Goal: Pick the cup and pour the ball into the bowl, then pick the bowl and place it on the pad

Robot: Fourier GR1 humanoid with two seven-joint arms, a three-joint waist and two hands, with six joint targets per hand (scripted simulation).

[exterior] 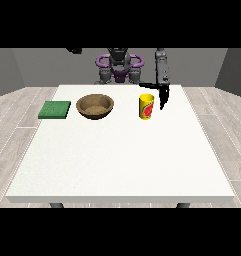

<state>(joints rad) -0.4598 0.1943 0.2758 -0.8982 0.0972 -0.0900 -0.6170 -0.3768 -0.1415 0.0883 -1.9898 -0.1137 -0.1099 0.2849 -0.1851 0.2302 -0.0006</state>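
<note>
Beside the bowl: cup [146,106] stands upright just to the view's right of the bowl [95,106], apart from it; yellow, with a red mark.
Hand at the view's right: my hand [163,97] hangs just right of the cup; whether its fingers are spread or curled, I cannot tell.
Other hand: I see only a small dark piece of it, at the view's top edge.
Cup handling: I judge it light, stiff and smooth-walled, so easily tipped; I'd take it round mid-wall.
Ball: hidden; I presume it is inside.
Bowl handling: looks rigid, shallow; the rim suits a pinch.
Pad [55,109]: green, left of the bowl, on the table [122,160].

light: bright, even | shadows: faint, soft | glare: none visible
</note>
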